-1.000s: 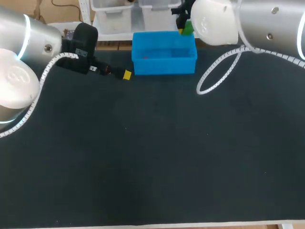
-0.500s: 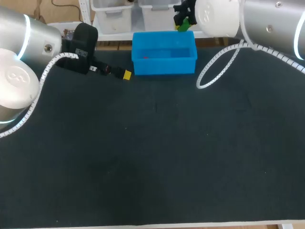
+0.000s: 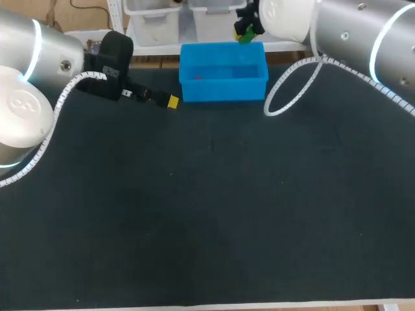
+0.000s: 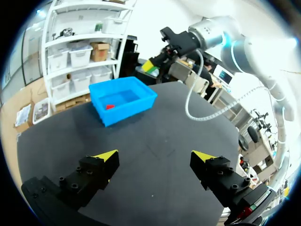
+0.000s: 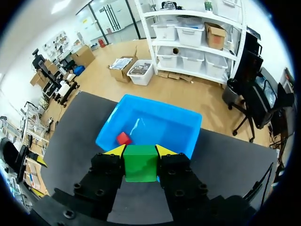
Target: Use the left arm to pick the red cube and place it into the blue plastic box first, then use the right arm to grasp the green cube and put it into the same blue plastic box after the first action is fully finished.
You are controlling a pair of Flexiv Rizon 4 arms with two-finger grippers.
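Note:
The blue plastic box [image 3: 224, 72] stands at the table's far edge, with the red cube [image 5: 123, 138] lying inside it [image 4: 109, 107]. My right gripper [image 5: 140, 151] is shut on the green cube [image 5: 140, 163] and hangs above the box's far right corner [image 3: 247, 34]. In the left wrist view the green cube [image 4: 151, 67] shows high above the box [image 4: 123, 99]. My left gripper [image 4: 154, 157] is open and holds nothing; it rests low over the table to the left of the box [image 3: 165, 100].
A looped white cable [image 3: 290, 91] from my right arm hangs over the table just right of the box. The dark table top [image 3: 214, 207] stretches wide toward the front edge.
My right arm has carried the green cube a little leftward and farther back, over the box's far right corner. The left arm has stayed still.

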